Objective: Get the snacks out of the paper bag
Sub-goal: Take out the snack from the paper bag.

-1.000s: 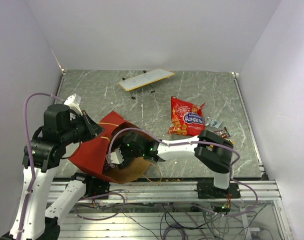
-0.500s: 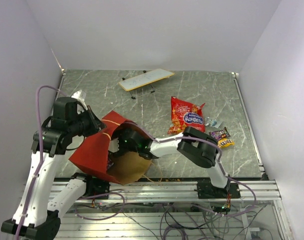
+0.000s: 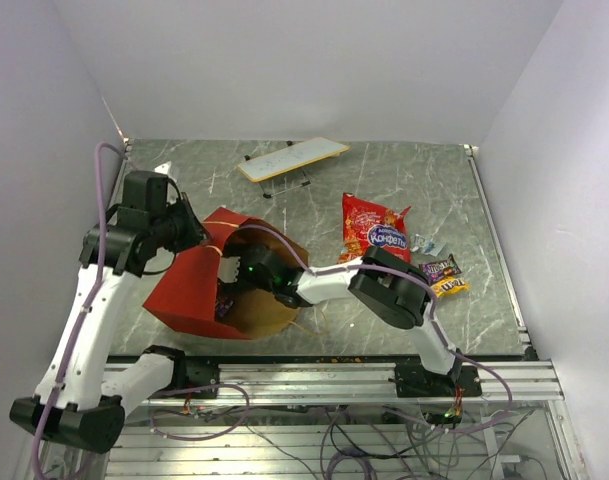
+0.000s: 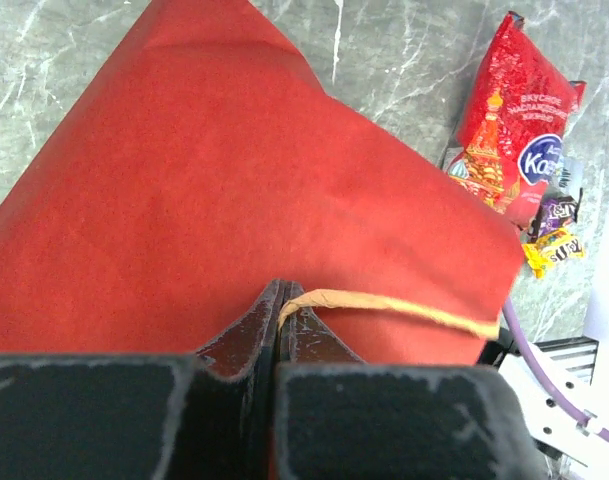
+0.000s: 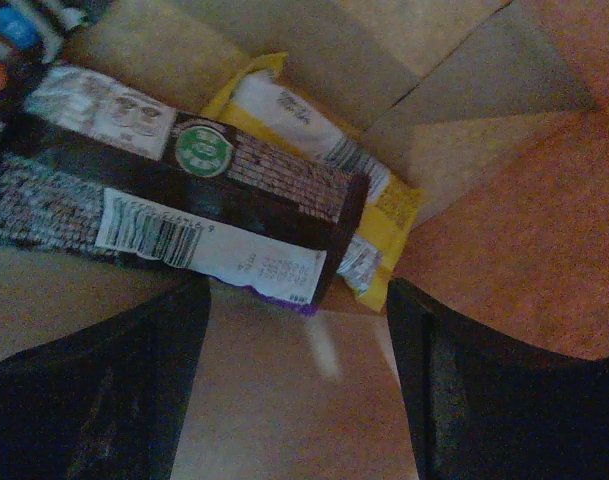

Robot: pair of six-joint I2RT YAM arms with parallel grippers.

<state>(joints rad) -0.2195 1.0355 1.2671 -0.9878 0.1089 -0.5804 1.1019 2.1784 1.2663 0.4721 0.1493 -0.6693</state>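
down by the near rail of the grey marbled table (image 3: 404,180), the tall red paper bag with a brown kraft lining (image 3: 189,290) sits tilted, its mouth turned toward the right arm. the left gripper (image 4: 279,300) is clamped tight on the bag's thin tan string handle (image 4: 384,305), which trails out from between its jaws. the right gripper (image 5: 299,335) is deep inside the bag with its jaws spread wide and nothing between them. just ahead of it lies a long dark brown packet with a white barcode label (image 5: 184,190), and a yellow packet (image 5: 284,110) is tucked partly under that. farther out on the table, a large red crinkly chip bag with a blue oval logo (image 3: 374,235) lies flat, and a few small purple and yellow packets (image 3: 442,272) sit just beside it. a flat white board on thin legs (image 3: 292,158) stands beyond them. the step in hand looks like the reach for the next snack, with the job partly done. the next move calls for easing forward, closing on the dark packet's near end, and drawing it out while the left arm holds the mouth steady. only the right wrist view shows what remains inside the bag, while the overhead view shows just the arm vanishing into the mouth. only the left wrist view makes the pinch on the handle plain.
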